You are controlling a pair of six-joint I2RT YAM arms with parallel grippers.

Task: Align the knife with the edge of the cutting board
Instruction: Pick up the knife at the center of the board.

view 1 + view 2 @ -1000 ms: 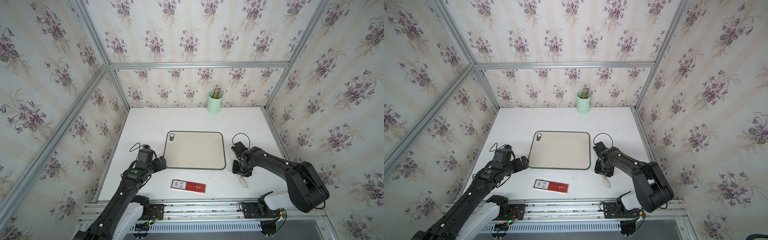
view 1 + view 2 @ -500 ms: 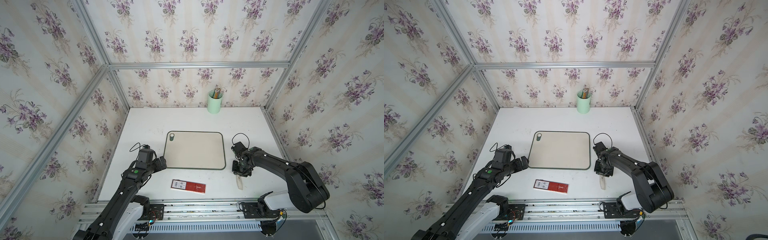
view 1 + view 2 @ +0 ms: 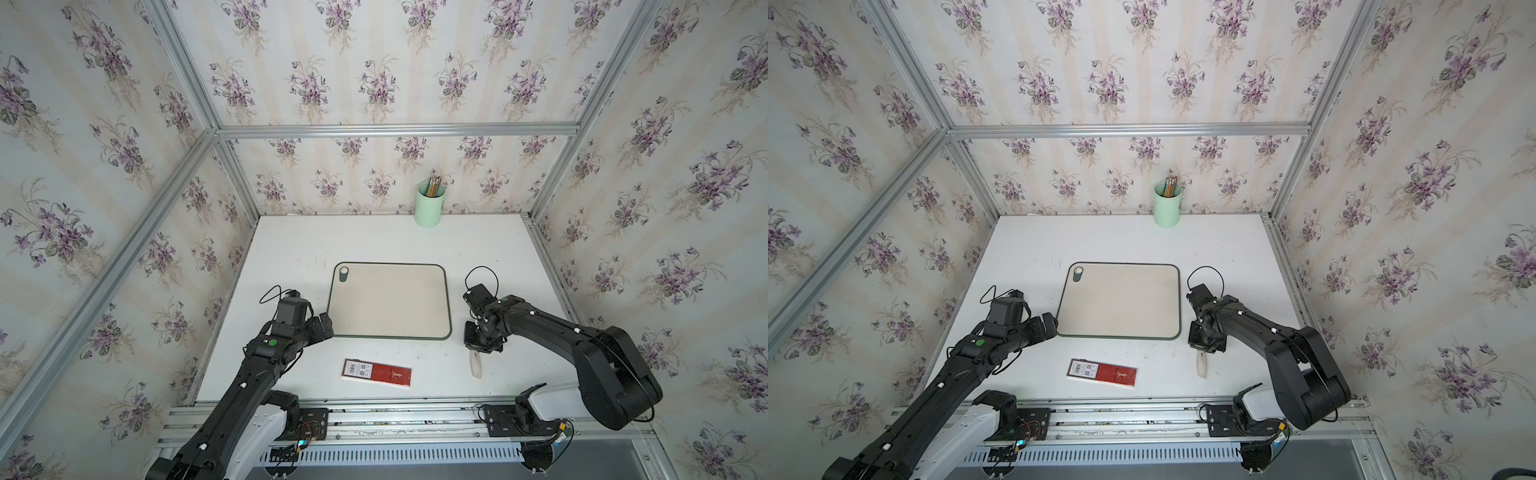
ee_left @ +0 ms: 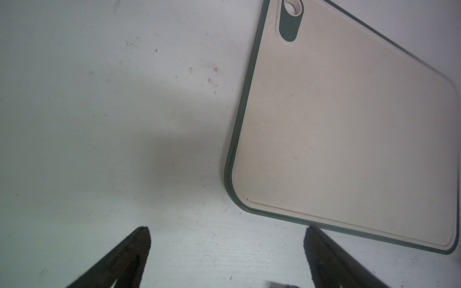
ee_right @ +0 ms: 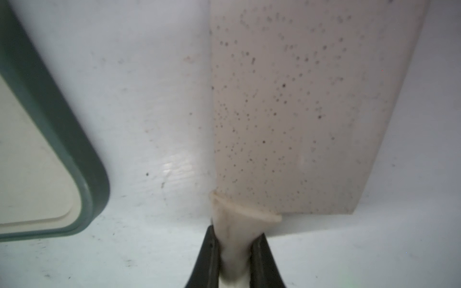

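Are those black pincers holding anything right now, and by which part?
The right pincer grips the knife by its handle, just behind the blade. The left pincer is open and empty.

Floral wallpaper walls [image 3: 374, 62] in aluminium framing [image 3: 395, 129] enclose a white table [image 3: 374, 245].

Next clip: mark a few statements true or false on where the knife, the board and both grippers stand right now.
1. The right gripper is shut on the knife, at its handle. True.
2. The knife lies on the cutting board. False: it is off the board, beside its near right corner.
3. The left gripper holds the red box. False: it is open and empty by the board's near left corner; the box lies apart from it.
4. A green cup with pencils stands at the back wall. True.
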